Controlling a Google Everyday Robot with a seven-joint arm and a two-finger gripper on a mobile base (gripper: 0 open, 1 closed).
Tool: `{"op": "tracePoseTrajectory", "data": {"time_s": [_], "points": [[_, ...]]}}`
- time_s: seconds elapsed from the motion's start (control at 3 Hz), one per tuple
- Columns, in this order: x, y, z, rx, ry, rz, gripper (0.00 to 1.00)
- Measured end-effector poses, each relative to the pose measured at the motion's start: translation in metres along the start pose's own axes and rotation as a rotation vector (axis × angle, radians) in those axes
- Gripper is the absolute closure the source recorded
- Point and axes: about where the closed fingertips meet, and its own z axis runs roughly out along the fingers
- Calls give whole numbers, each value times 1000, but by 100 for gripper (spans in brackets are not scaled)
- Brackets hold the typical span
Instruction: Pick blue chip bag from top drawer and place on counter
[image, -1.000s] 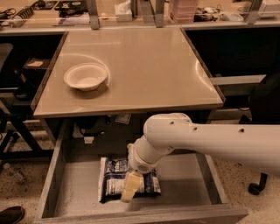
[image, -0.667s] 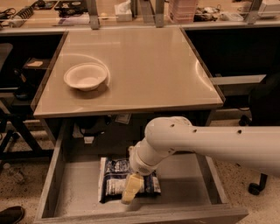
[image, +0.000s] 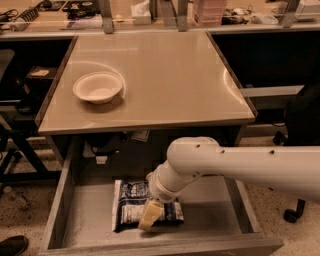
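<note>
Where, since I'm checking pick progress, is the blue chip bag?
The blue chip bag lies in the top drawer, near its front, under the pincer and below the counter.

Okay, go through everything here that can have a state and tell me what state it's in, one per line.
top drawer: pulled open, bag inside.
blue chip bag: lying flat on the drawer floor, not lifted.
gripper: down inside the drawer, right over the bag.
white bowl: upright, empty, on the counter's left part.
counter: holds only the bowl; no bag on it yet.
</note>
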Motion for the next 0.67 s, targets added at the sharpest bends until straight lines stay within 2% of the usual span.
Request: {"op": "tracePoseTrajectory", "data": {"time_s": [0.67], "points": [[0,0,0,0,0,0,66]]}}
